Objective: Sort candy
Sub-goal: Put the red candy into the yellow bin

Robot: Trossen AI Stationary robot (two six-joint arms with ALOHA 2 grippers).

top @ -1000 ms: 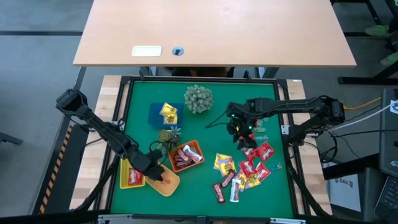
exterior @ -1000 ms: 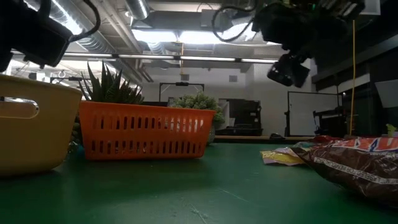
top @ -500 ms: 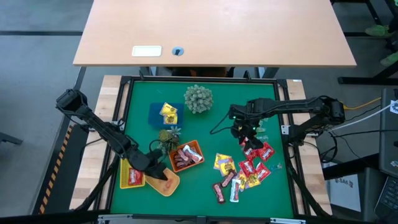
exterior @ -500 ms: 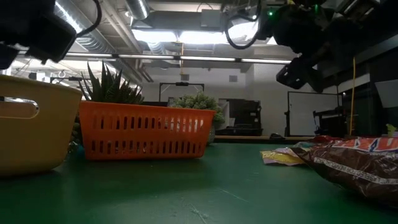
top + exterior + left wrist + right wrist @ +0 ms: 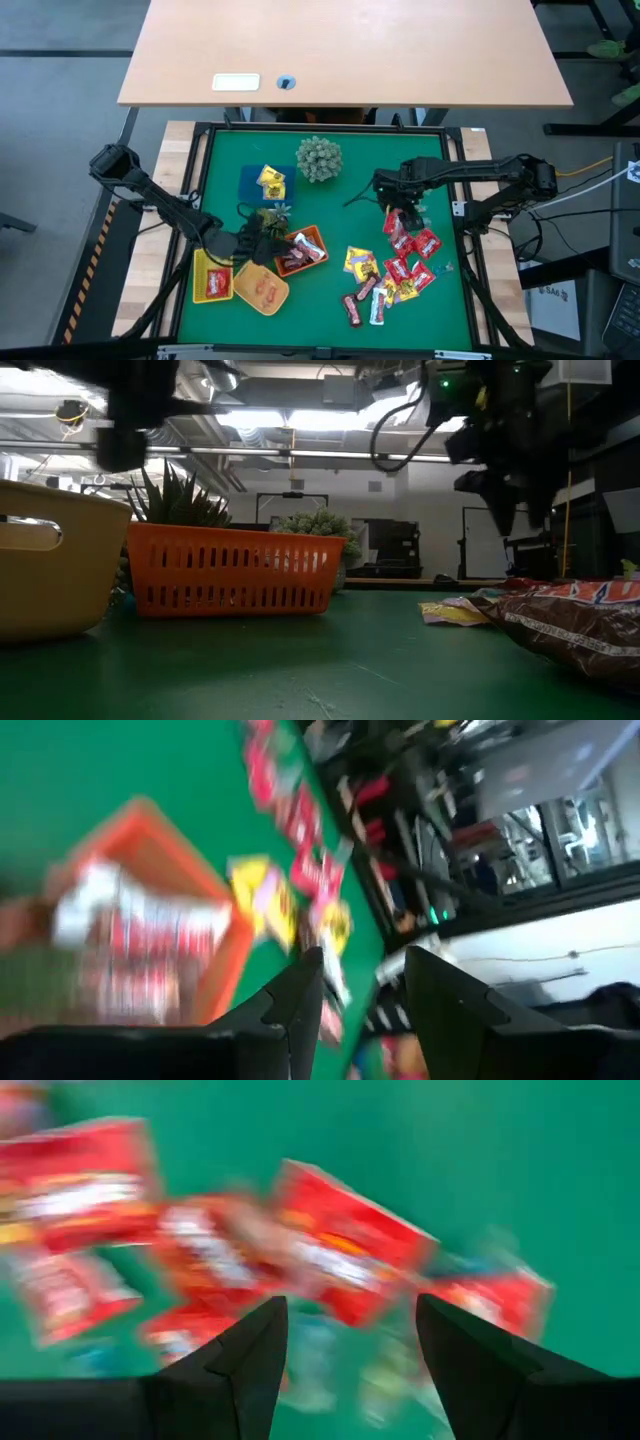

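Note:
Loose candy, red packets (image 5: 410, 255), yellow ones (image 5: 360, 262) and dark bars (image 5: 353, 308), lies on the green mat at the right. My right gripper (image 5: 398, 215) hangs open above the red packets (image 5: 340, 1245), pointing down, with nothing between its fingers. My left gripper (image 5: 268, 245) is open and empty, pointing nearly level over the orange tray (image 5: 300, 250), which holds wrapped sweets (image 5: 140, 935). A red sweet (image 5: 266, 290) lies in the round tan tray (image 5: 262, 300). A red packet (image 5: 214, 284) lies in the yellow tray (image 5: 200, 270). Yellow packets (image 5: 271, 182) sit in the blue tray (image 5: 248, 185).
A pale green plant ball (image 5: 318, 158) stands at the far middle and a small spiky plant (image 5: 270, 215) beside the orange tray. A black frame (image 5: 200, 180) rims the mat. Bare green mat (image 5: 330, 215) lies between the trays and the candy heap.
My left gripper has risen from the round tan tray and swung toward the orange tray, tipping from downward to nearly level; a red sweet now shows in the tan tray where it stood. My right gripper has shifted a little toward the right edge and tipped to point straight down.

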